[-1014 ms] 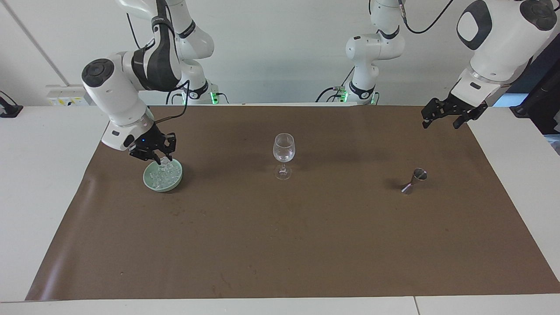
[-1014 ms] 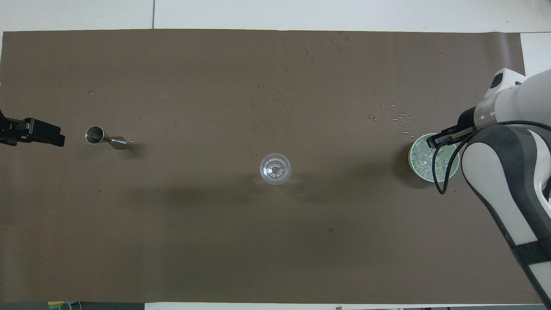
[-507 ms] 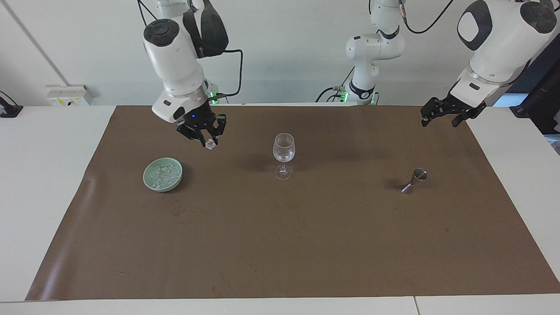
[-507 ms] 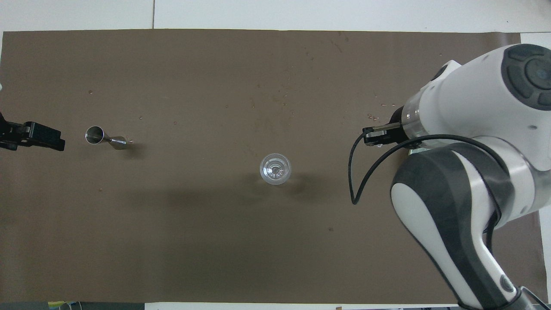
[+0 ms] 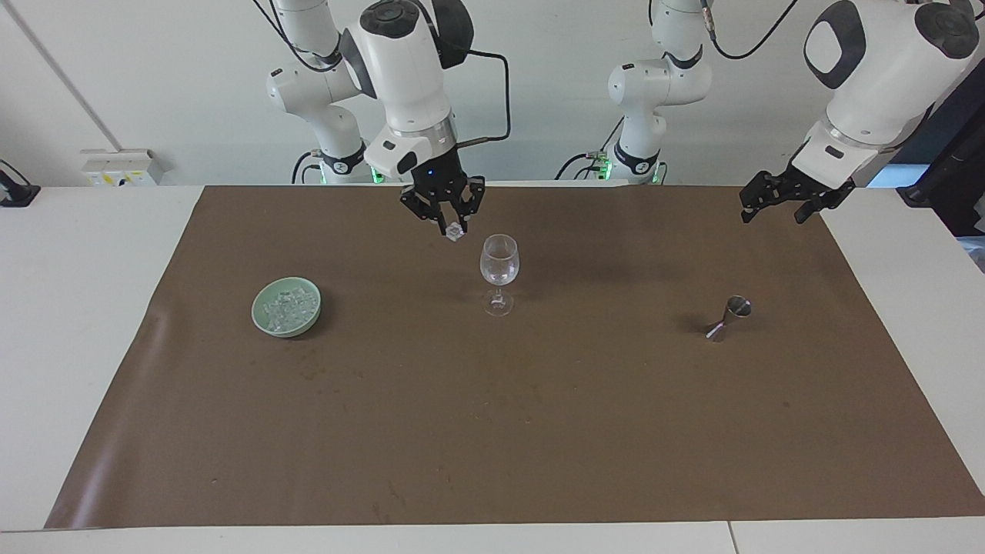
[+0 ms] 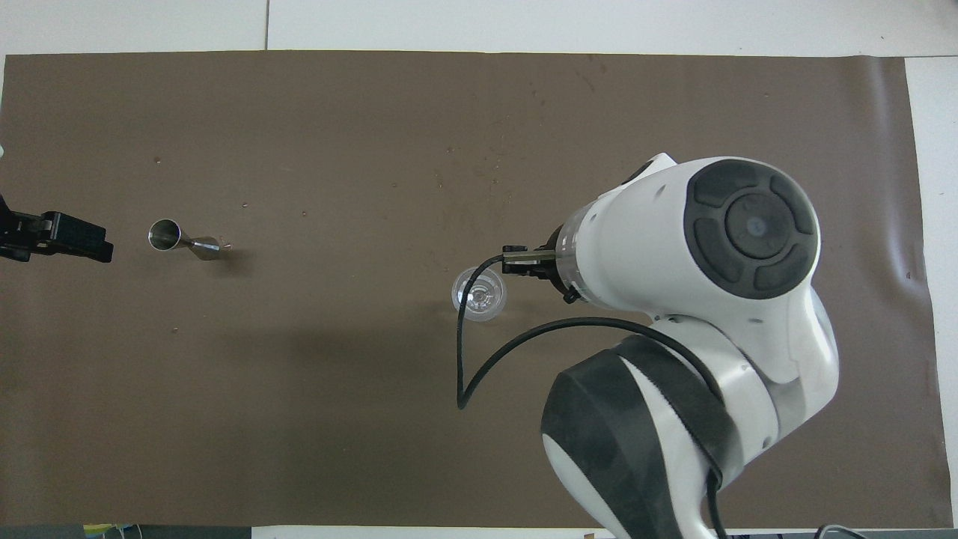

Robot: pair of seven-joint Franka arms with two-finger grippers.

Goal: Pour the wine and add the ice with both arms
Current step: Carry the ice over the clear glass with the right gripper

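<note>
Starting at the right arm's end of the table, we've got the pale green bowl [image 5: 286,307] with the ice [image 5: 290,308] heaped in it, sitting on the brown mat [image 5: 492,431]. Next, the right gripper [image 5: 453,228] is up in the air just beside the wine glass [image 5: 499,274] rim, fingertips pinching one ice cube [image 5: 455,231]. Past the glass stands the metal jigger [image 5: 729,318]. Last, the left gripper [image 5: 777,209] waits over the mat's edge with its fingers spread, holding nothing.
</note>
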